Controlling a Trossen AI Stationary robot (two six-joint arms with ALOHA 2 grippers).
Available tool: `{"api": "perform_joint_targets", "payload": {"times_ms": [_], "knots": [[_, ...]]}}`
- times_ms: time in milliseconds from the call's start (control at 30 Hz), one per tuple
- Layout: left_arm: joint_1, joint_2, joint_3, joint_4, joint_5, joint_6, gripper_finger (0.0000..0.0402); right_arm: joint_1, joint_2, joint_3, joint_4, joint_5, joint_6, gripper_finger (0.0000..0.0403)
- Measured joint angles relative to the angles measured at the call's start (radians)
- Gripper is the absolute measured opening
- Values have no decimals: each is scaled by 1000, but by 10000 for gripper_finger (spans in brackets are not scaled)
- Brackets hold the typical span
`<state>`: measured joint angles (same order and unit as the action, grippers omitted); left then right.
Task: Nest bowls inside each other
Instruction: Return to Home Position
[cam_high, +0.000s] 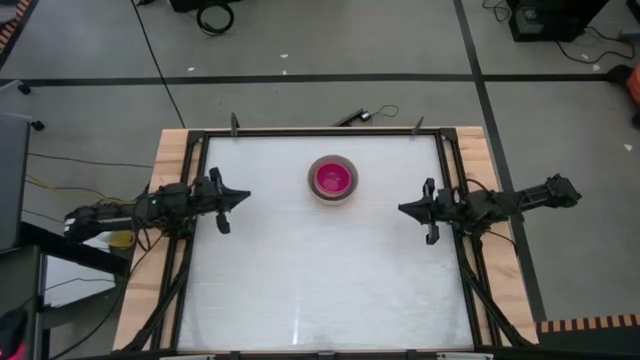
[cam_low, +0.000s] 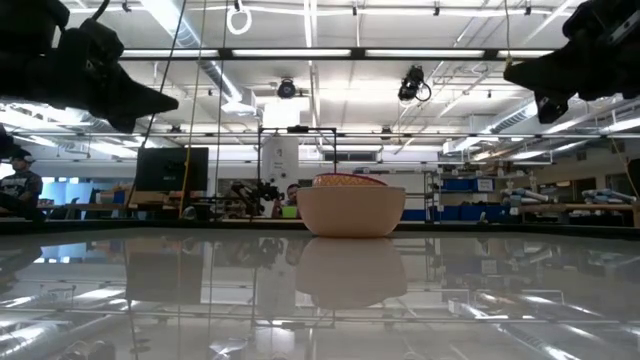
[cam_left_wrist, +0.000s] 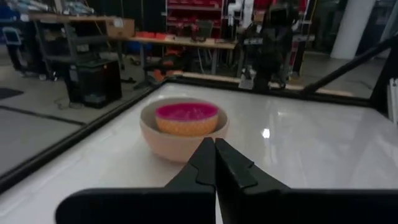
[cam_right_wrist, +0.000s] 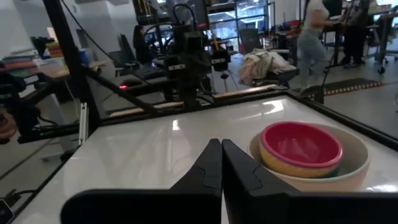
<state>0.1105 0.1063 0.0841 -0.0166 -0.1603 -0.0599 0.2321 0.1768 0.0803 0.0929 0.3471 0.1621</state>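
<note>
The bowls stand nested in one stack (cam_high: 333, 179) on the white table, toward its far middle. A beige-grey bowl (cam_left_wrist: 177, 140) is outermost, and a red-magenta bowl (cam_right_wrist: 300, 145) sits innermost on top; the stack rests on the outer bowl's base (cam_low: 351, 231). My left gripper (cam_high: 243, 198) is shut at the table's left edge, raised and pointing level toward the stack. My right gripper (cam_high: 404, 208) is shut at the right edge, likewise raised and level. Neither holds anything.
A black frame (cam_high: 320, 134) runs around the white table top. A person (cam_right_wrist: 313, 37) stands in the room beyond the table. Bare table top lies between the stack and the near edge.
</note>
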Motion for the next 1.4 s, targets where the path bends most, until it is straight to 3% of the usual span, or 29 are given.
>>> {"api": "perform_joint_targets", "payload": {"times_ms": [167, 333, 500, 933, 1400], "knots": [[5, -76, -1, -63, 25, -23, 0, -80, -5, -19, 0, -31, 18, 4], [5, -104, -30, -74, 27, -36, 0, -164, -6, -62, 118, -188, 35, 5], [4, -103, -58, -1, 55, -54, 0, -207, -7, -66, 106, -263, 45, 5], [4, -103, -61, 58, 54, -51, 0, -218, -15, -74, 124, -261, 15, 5], [4, -99, -60, 4, 61, -85, 21, -219, -13, -74, 118, -207, 19, 35]]}}
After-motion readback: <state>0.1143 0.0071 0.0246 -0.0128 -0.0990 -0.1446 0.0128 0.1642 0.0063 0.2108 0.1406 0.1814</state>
